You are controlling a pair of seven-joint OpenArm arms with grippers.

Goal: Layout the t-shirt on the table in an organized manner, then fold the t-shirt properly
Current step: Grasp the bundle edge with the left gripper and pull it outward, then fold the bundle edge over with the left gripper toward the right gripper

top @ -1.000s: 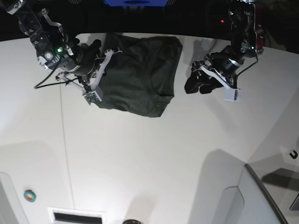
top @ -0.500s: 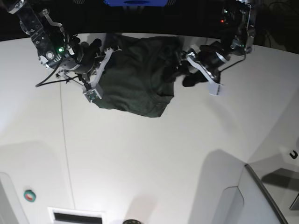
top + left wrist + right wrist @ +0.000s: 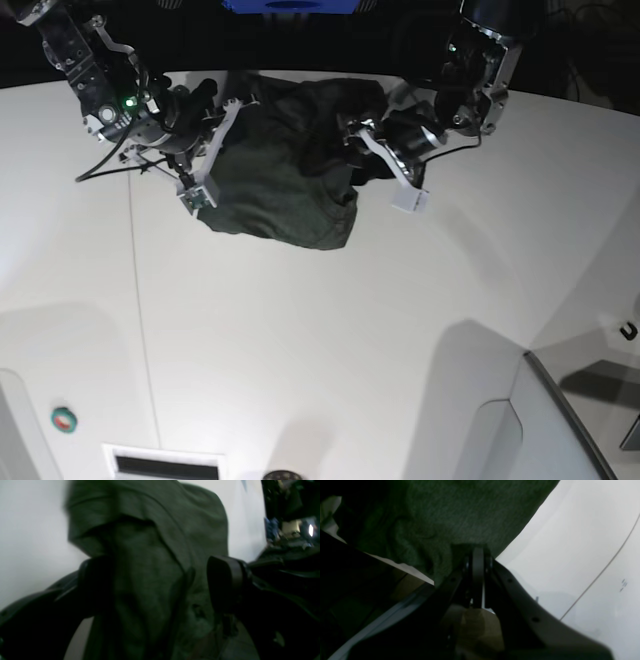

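The dark green t-shirt [image 3: 285,165] lies crumpled at the far side of the white table [image 3: 300,330]. My right gripper [image 3: 222,108] is at its left upper edge, and in the right wrist view the fingers [image 3: 477,555] are shut, pinching the t-shirt [image 3: 470,512] hem. My left gripper [image 3: 352,152] has pushed into the shirt's right edge. In the left wrist view the left gripper [image 3: 160,585] stands open, with a bunched fold of the t-shirt [image 3: 150,555] between its black fingers [image 3: 225,582]. The far part of the shirt is hidden behind the arms.
A thin dark seam [image 3: 140,300] runs down the table's left part. A raised grey-white panel [image 3: 560,430] stands at the near right corner, with a small black hook [image 3: 628,330] above it. A round green-and-red button [image 3: 63,419] and a white vent [image 3: 165,462] sit near left.
The left arm swung in from the bare table to the shirt's right edge, opening wide. The cloth there has bunched up and shifted left. The right arm has barely moved.
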